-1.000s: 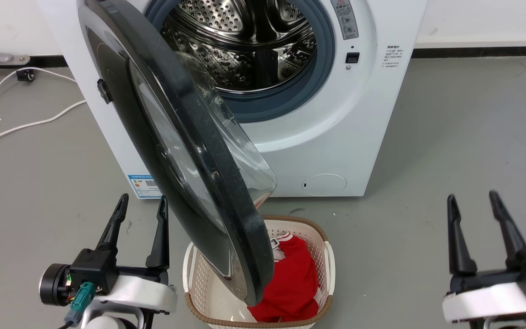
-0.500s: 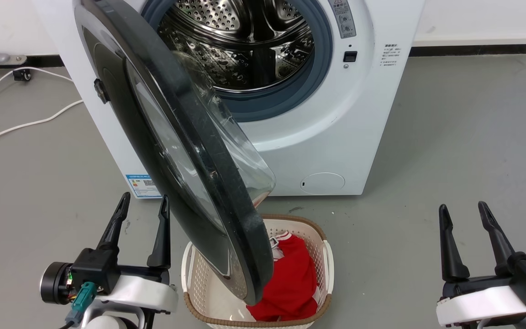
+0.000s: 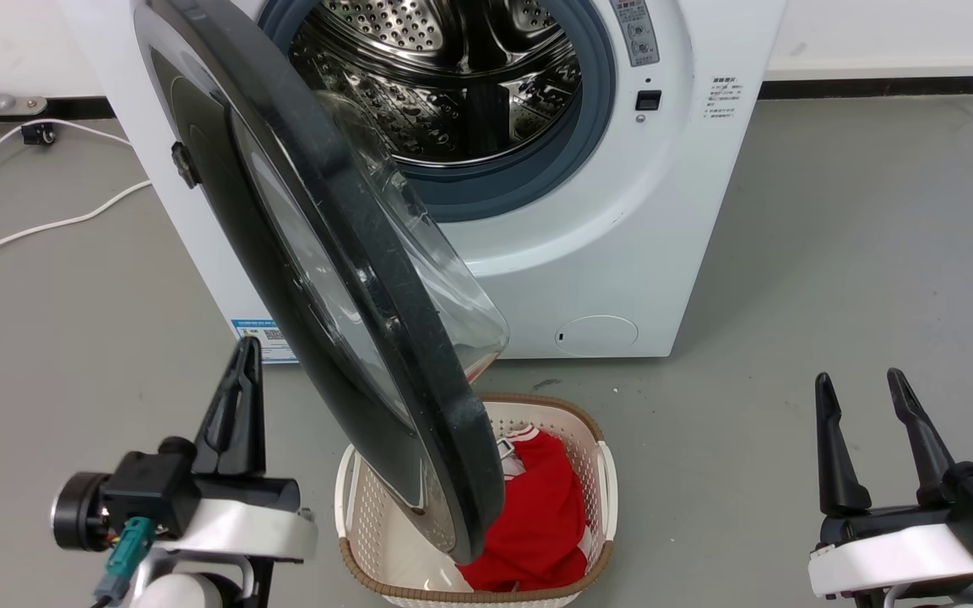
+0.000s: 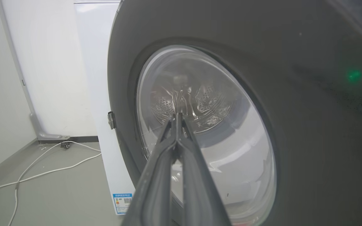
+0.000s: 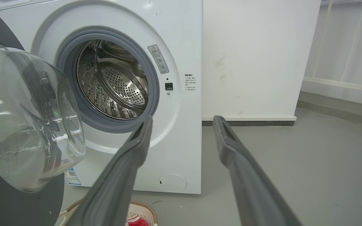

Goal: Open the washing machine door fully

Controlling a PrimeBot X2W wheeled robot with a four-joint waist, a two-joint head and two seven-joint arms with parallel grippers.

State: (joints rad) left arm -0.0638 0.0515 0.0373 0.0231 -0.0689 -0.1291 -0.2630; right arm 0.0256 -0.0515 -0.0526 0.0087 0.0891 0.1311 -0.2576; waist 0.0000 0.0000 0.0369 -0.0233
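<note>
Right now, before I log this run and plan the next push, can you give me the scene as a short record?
door state: washing machine door partly open, free edge over laundry basket
left gripper: fingers shut, empty, aimed at door's outer glass
right gripper: fingers open, empty, away from door
basket contents: red garment
task status: door not yet fully open

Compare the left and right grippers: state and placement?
The left gripper is shut, fingers pressed together; the right gripper is open, fingers spread. The left gripper sits close beside the door, facing its outer side; the right gripper stands off to the side over the floor. Both hold nothing and point toward the washing machine.
</note>
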